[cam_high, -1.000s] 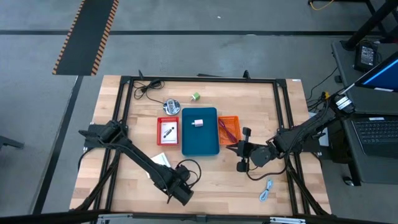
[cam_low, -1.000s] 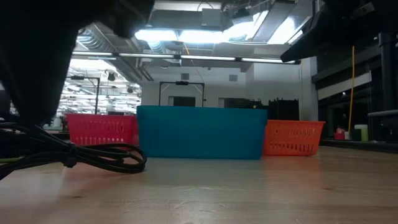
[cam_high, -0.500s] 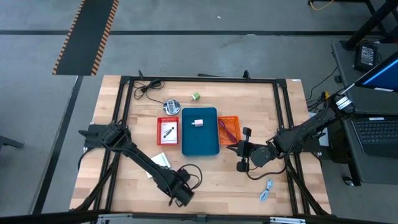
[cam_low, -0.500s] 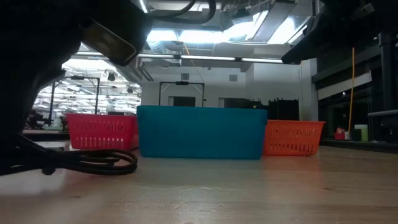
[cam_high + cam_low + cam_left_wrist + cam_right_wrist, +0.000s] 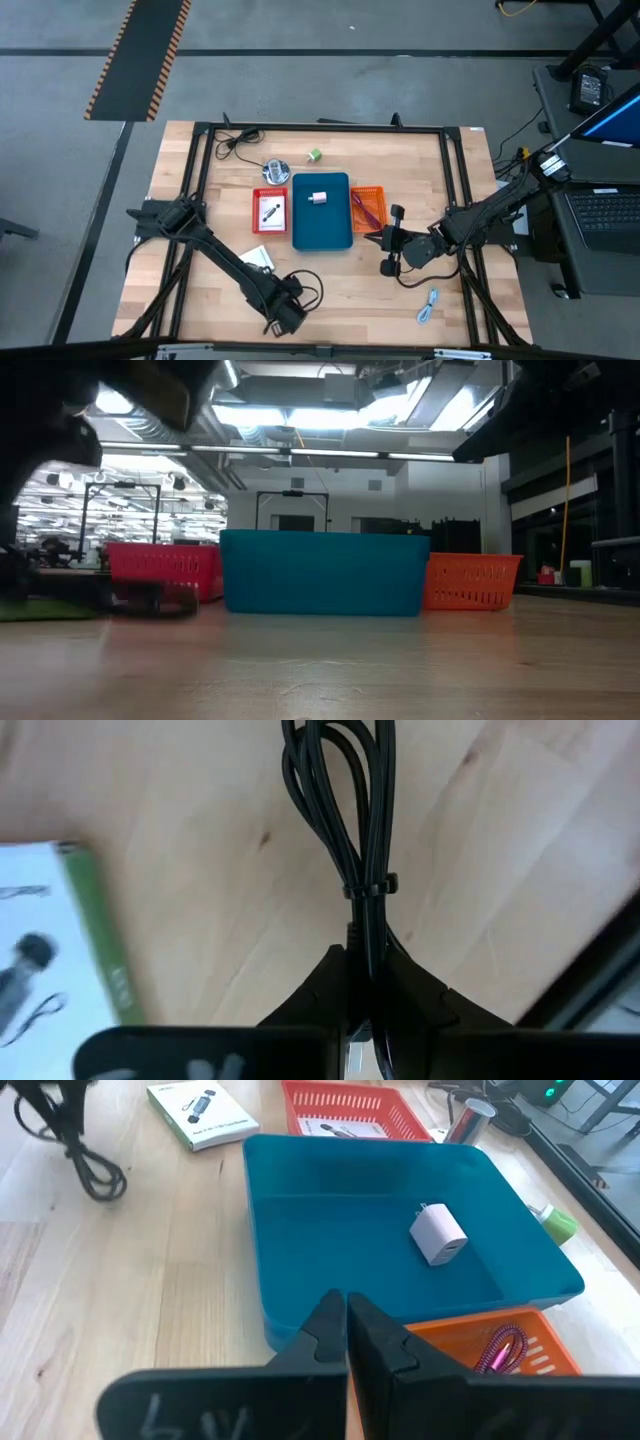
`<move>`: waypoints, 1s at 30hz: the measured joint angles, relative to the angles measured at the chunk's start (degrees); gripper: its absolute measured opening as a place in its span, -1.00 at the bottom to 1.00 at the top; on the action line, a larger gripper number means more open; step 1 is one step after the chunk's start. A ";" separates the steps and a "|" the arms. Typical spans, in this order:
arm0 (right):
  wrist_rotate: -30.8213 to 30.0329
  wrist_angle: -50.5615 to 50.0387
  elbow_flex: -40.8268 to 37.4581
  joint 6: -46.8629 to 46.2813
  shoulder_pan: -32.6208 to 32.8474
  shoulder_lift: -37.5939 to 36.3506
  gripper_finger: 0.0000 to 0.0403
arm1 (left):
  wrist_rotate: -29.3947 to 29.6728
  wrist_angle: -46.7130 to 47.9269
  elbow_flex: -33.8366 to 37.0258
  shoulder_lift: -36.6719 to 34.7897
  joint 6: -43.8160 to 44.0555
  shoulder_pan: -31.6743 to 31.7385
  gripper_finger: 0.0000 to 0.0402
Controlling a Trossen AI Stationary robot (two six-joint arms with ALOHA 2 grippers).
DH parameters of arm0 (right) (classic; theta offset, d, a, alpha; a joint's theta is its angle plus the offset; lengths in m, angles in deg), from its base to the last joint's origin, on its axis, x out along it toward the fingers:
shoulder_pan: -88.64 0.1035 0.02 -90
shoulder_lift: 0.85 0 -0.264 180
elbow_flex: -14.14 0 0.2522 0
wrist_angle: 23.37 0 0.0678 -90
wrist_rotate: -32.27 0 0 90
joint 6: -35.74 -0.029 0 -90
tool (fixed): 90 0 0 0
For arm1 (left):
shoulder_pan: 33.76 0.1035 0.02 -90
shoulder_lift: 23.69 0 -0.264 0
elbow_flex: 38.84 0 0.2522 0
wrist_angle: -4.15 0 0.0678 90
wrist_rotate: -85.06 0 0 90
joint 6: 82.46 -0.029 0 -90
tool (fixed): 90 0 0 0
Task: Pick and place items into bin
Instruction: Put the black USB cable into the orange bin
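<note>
- Black coiled cable point(image 5: 352, 830) lies near the worktop's point(image 5: 340, 300) front edge, left of centre; its loop now sits closer to that edge than a second ago.
- Left gripper point(image 5: 362, 982) has narrowed from partly open and now pinches the cable's tied neck between its fingers point(image 5: 322, 985).
- White card point(image 5: 55, 955) rests just beside the cable.
- Right gripper point(image 5: 345, 1325), jaws fully closed and empty, stays unmoved at the orange basket's front edge; a pale block point(image 5: 440, 1235) lies inside the teal bin.
</note>
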 joint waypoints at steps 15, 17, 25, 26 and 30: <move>-0.01 0.63 0.00 -0.17 0.10 0.00 -1.00 | 24.81 1.07 3.28 -16.80 -10.45 -2.45 -0.85; -0.01 0.84 0.00 -1.25 0.10 0.00 -1.00 | 26.33 -1.13 6.98 -19.47 -10.80 -2.64 -0.85; -0.01 3.47 0.00 -1.30 0.10 0.00 -1.00 | 35.28 -24.62 27.35 -31.29 -17.03 -3.73 -0.85; -0.01 4.11 0.00 -1.26 0.10 0.00 -1.00 | 35.71 -28.78 29.77 -32.30 -19.20 -3.58 -0.85; -0.01 7.47 0.00 1.03 0.10 0.00 -1.00 | 36.73 -43.99 37.90 -35.32 -29.87 -2.26 -0.85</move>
